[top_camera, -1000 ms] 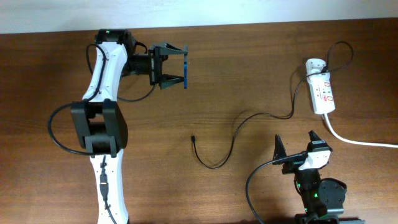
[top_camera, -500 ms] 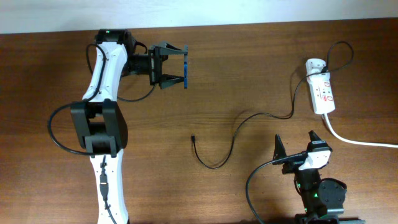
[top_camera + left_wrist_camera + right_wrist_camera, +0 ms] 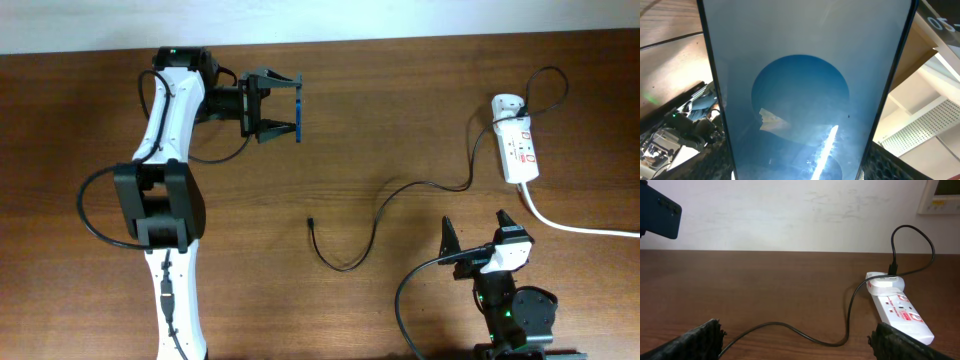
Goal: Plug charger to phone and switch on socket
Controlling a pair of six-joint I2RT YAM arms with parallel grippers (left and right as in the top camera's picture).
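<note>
My left gripper is shut on the phone, holding it on edge above the far left of the table. In the left wrist view the phone's lit blue screen fills the frame between my fingers. The phone also shows at the far left of the right wrist view. The charger's black cable runs from its plug tip at the table's middle to the white adapter in the socket. My right gripper is open and empty near the front edge. The cable lies on the table beyond its fingers.
The socket's thick white cord runs off to the right edge. The socket lies to the right in the right wrist view, with the adapter at its far end. A pale wall stands behind the table.
</note>
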